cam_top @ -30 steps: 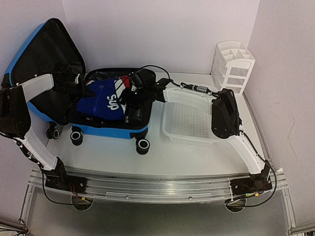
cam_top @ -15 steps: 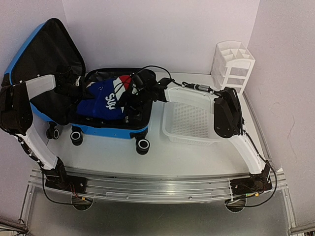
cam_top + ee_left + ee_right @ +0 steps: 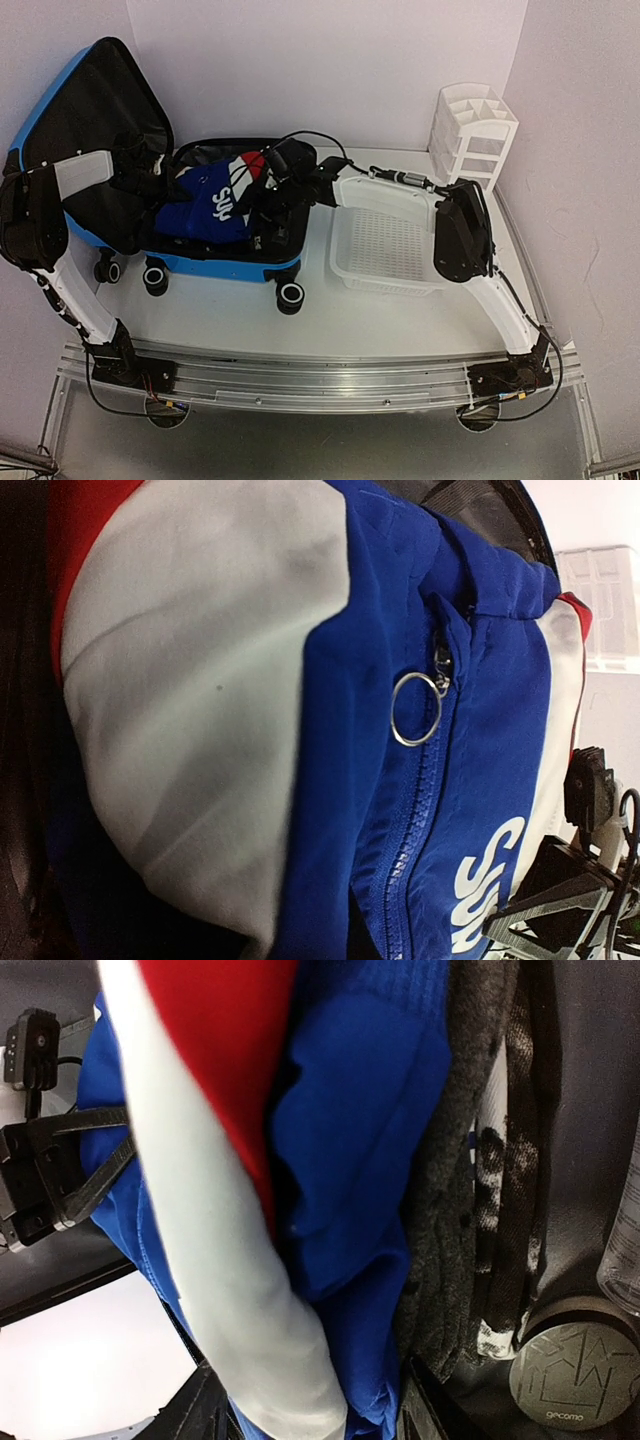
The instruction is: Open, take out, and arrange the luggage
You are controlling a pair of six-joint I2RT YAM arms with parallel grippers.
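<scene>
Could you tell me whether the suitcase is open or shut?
Open: its lid stands up at left, a blue zippered item showing inside.

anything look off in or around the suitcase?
Nothing spilled or damaged. Only oddity: the blue zippered item humps above the rim of the open luggage, red end raised. White basket stands upright beside it.

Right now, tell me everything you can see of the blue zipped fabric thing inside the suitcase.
The blue fabric item looks like smooth nylon, royal blue with white and red panels and white lettering. A blue zipper runs along it, its pull a silver ring; the zip looks closed. It lies bunched in the base of the open luggage, against grey knitted cloth. Bag or jacket: cannot tell.
</scene>
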